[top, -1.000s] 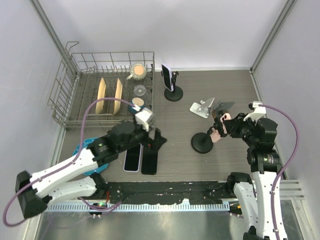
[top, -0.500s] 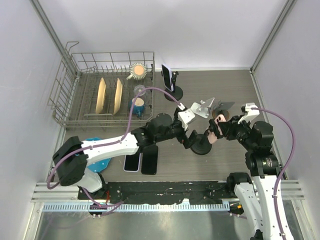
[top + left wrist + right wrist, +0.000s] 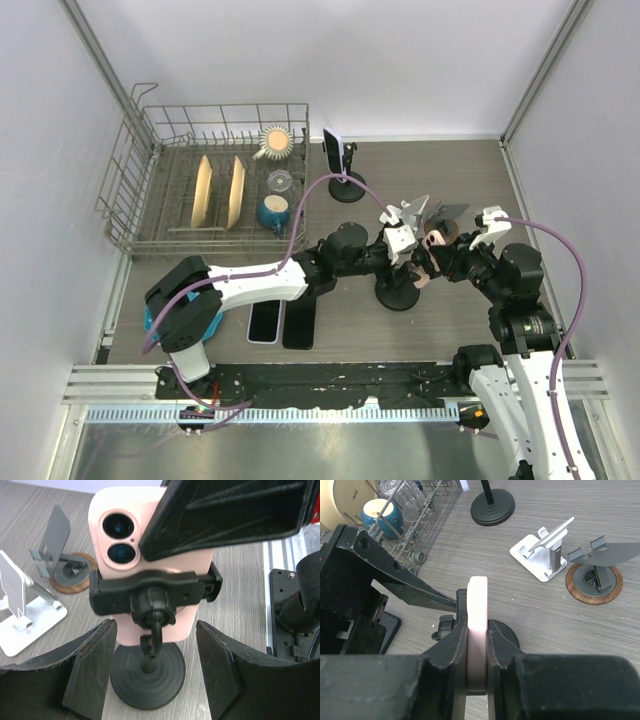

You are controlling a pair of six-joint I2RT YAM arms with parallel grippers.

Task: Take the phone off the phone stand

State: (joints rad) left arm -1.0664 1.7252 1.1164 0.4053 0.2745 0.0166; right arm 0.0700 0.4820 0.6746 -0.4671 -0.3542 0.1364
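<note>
Right jaws clamped on the pink phone; left jaws apart, flanking the stand

Grey wood-grain worktop | 10 o'clock: wire dish rack | 12 o'clock: black pole stand on a round foot | 2 o'clock: white folding stand, with grey stand on a wooden disc just beside it | 4 o'clock: black round-based phone stand | 7 o'clock: pale-edged dark slab phone and black slab phone, flat, side by side

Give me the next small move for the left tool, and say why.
Probably close the left tool on the stand just below its clamp, to brace it: its fingers sit open either side there, while the right tool pinches the pink phone, which the clamp grips.
</note>
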